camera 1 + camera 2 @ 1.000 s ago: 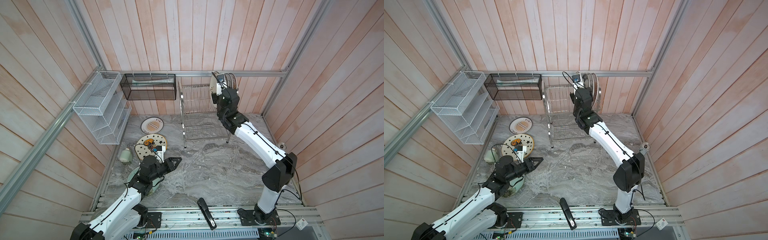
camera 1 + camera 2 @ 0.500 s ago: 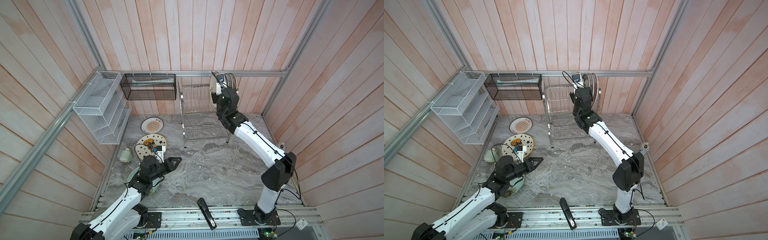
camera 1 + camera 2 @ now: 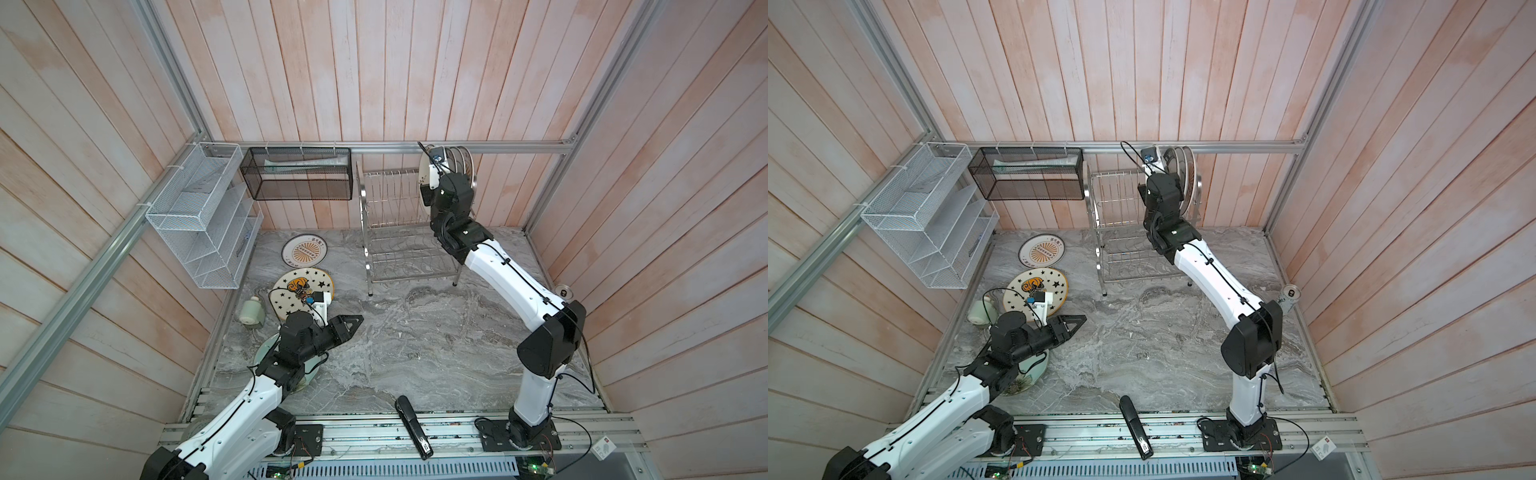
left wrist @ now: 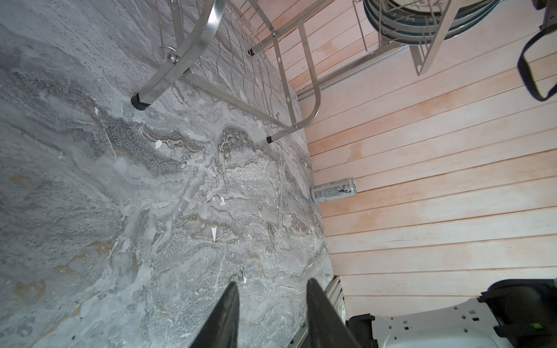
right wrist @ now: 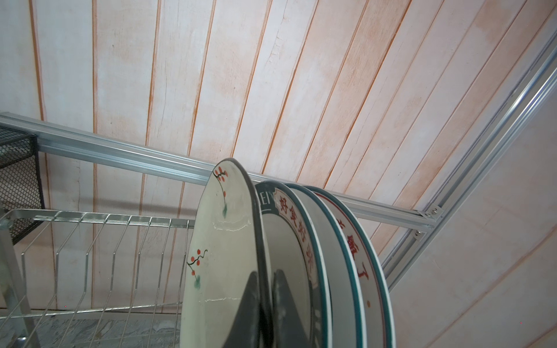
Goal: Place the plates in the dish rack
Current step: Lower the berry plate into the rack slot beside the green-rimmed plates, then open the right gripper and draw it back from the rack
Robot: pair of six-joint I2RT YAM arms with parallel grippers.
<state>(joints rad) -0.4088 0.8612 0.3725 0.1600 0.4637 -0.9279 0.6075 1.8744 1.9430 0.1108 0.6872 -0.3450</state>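
Note:
My right gripper is shut on the rim of a cream plate with red blossoms, holding it upright at the right end of the dish rack's upper tier. The plate stands right beside the teal-rimmed plates in the rack; its lower edge is hidden. A sunburst plate and a star plate lie flat on the table. My left gripper hovers open and empty over the table; its arm is above a pale green plate.
A white mesh organizer and a black mesh basket hang on the back left. A pale green bottle sits by the left wall, a can by the right wall, and a black stapler at the front edge.
My right gripper with the blossom plate has edged slightly left at the rack. The left arm has not moved.

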